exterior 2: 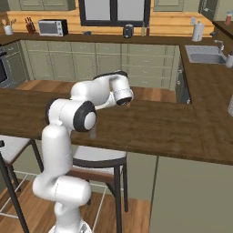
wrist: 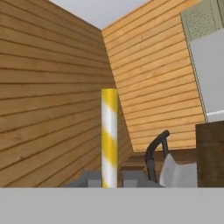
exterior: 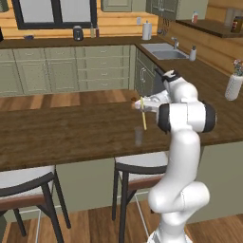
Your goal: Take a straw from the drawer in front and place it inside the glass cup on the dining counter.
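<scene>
Between my fingers, straw (exterior: 143, 113) pinched tight, standing nearly straight up and down. My gripper (exterior: 142, 105) closed on its top part, held out over dining counter (exterior: 71, 133). Straw hangs down below my gripper, its low end just above glass cup (exterior: 138, 135). Cup sits on counter right under my gripper, near front edge. Up close, straw (wrist: 109, 138) shows yellow and white stripes between my finger tips (wrist: 133, 178).

straw (exterior: 143, 113) above glass cup (exterior: 138, 136) (on dining counter (exterior: 71, 133))
</scene>
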